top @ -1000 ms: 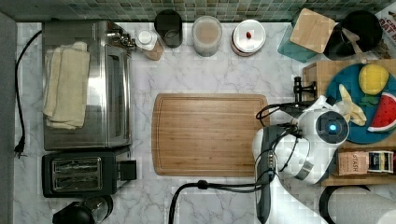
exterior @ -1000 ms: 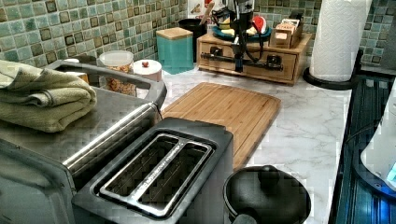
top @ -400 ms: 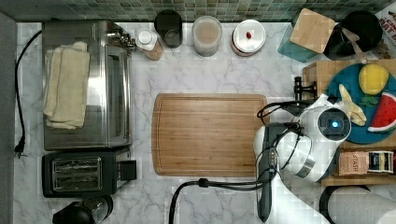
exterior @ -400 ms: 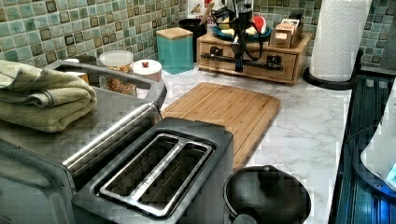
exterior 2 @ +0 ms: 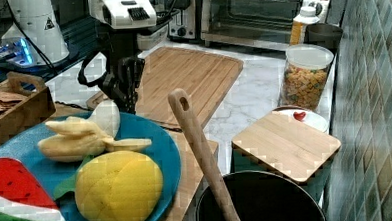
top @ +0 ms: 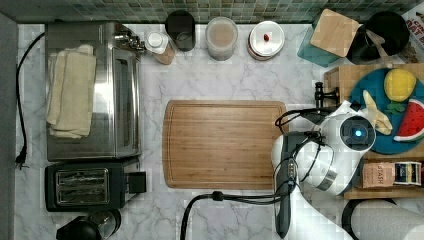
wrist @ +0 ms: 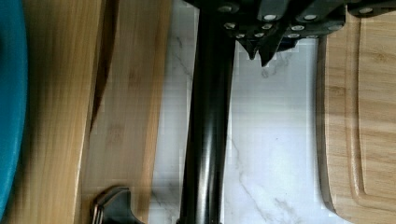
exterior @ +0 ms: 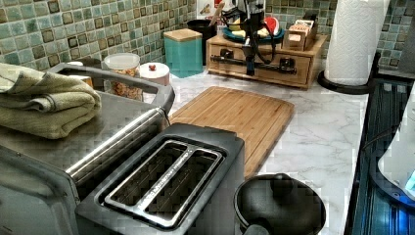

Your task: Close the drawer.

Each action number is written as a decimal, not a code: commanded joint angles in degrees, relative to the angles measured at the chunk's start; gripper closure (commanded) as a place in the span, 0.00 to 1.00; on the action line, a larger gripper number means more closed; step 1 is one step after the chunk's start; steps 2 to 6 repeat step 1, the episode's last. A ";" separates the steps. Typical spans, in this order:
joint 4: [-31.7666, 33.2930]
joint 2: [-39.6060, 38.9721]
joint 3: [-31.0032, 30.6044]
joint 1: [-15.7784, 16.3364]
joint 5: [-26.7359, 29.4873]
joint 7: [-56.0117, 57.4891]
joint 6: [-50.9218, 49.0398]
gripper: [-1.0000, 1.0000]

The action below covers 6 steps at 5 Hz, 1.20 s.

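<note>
Beside the drawer [exterior: 259, 68], the claw [wrist: 261, 49] sits pinched together against its black handle [wrist: 208, 130].

Carrying everything: a white marble countertop [top: 235, 85] backed by green tile. Lying flat at its middle, a rounded wooden cutting board [top: 222, 144]. Standing at the top view's left, a steel toaster oven [top: 92, 90], with a black two-slot toaster [top: 90, 186] just beside it and a black round pot [top: 90, 229] near that. Lining the tiled wall: a dark canister [top: 180, 22], a cereal jar [top: 221, 37], a white lidded dish [top: 266, 39], a teal box with a wooden lid [top: 332, 35]. Sitting at the top view's right, a light-wood drawer unit [exterior: 264, 61] and a paper towel roll [exterior: 353, 41]. Trailing across the marble, a black cable [top: 225, 197].
</note>
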<state>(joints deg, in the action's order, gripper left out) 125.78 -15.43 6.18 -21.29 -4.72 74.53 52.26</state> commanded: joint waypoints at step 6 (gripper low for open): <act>-8.06 1.14 7.76 -6.46 -2.61 -0.15 3.95 1.00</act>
